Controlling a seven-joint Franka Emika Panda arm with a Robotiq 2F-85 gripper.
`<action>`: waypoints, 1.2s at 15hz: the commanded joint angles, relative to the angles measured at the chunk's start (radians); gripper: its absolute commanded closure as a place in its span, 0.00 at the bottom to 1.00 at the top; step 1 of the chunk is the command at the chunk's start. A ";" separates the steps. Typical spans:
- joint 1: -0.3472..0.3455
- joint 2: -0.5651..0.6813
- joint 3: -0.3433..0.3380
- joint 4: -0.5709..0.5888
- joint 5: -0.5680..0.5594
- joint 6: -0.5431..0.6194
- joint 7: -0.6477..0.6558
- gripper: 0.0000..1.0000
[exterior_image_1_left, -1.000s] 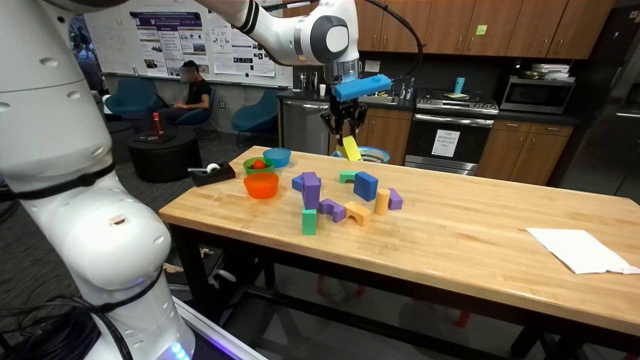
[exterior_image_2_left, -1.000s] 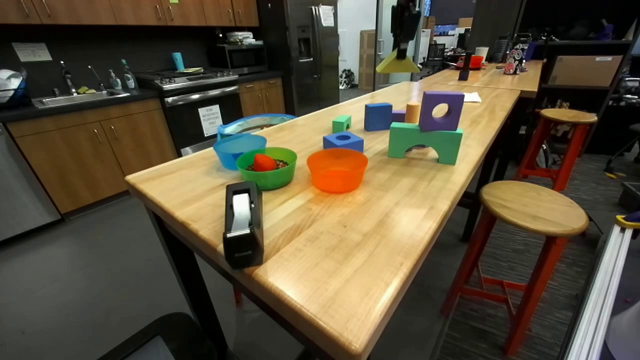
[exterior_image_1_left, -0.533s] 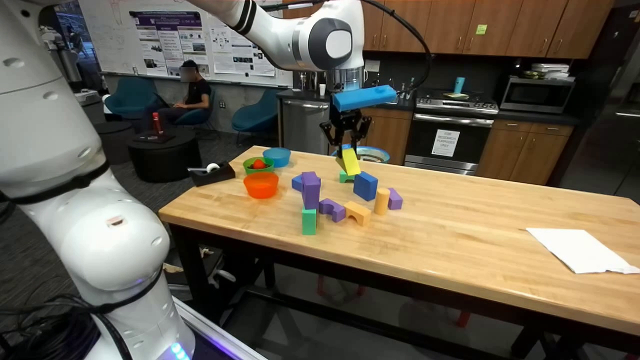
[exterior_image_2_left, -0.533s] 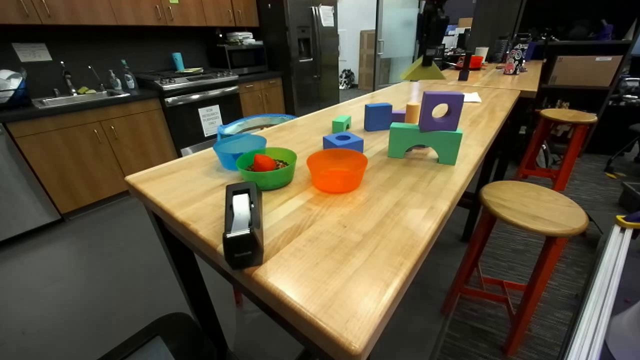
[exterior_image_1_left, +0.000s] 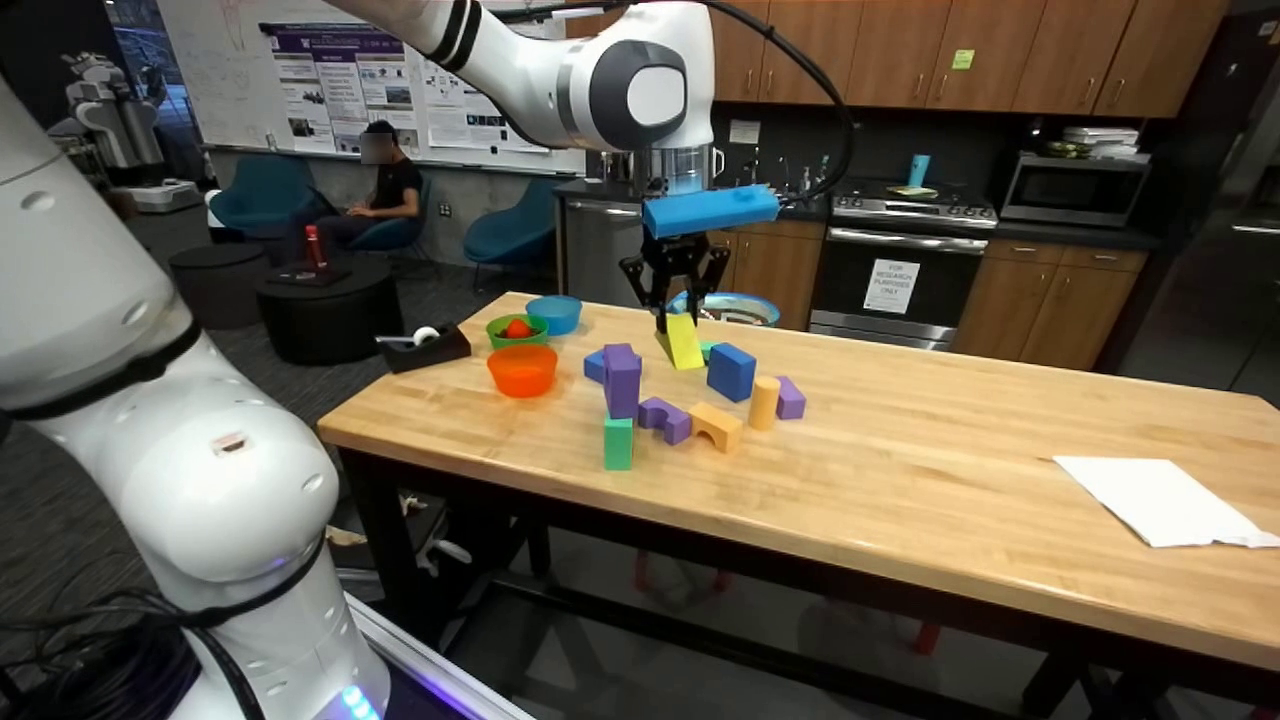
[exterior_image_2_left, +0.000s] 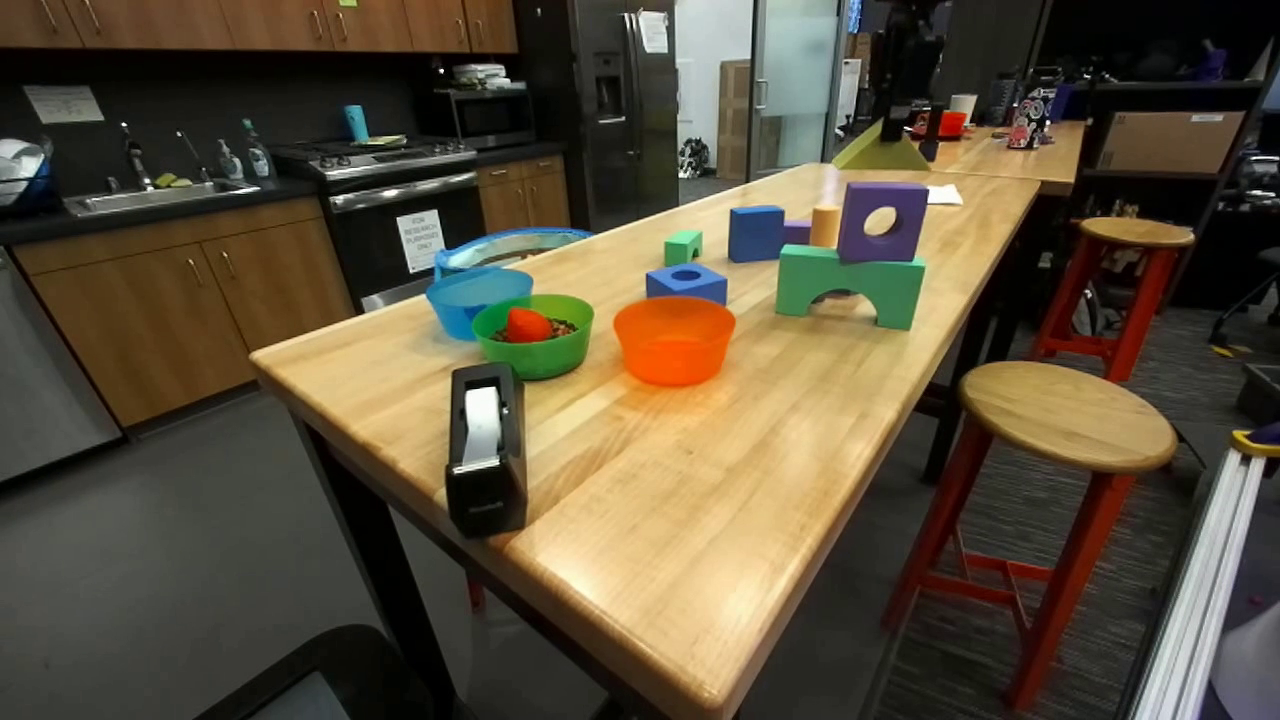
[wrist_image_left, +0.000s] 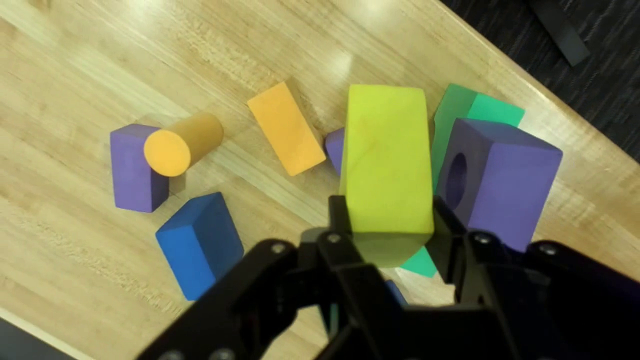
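Here, gripper (wrist_image_left: 387, 215) clamped on yellow block (wrist_image_left: 387, 160), seemingly clear of glossy wooden table (exterior_image_1_left: 930, 450); stove (exterior_image_1_left: 905, 241), whiteboard (exterior_image_1_left: 220, 80) beyond.

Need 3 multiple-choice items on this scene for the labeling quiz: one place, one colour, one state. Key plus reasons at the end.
1. Where is the purple block with the round hole?
A. on a stool
B. on the large green arch
C. beside the microwave

2. What colour is the bowl with the red item in it?
A. green
B. blue
C. orange

3. How does the gripper stand?
A. open, nothing in it
B. shut on the tape dispenser
C. shut on the yellow block

Key:
1 B: in an exterior view it rests on the arch's flat top.
2 A: both exterior views show the red item inside green walls.
3 C: the wrist view shows the jaws against both sides of the yellow block.
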 joint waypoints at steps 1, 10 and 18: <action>0.003 -0.078 0.003 -0.034 -0.028 -0.014 0.060 0.85; 0.029 -0.174 0.023 -0.063 -0.029 -0.098 0.145 0.85; 0.061 -0.213 0.039 -0.103 -0.031 -0.122 0.199 0.85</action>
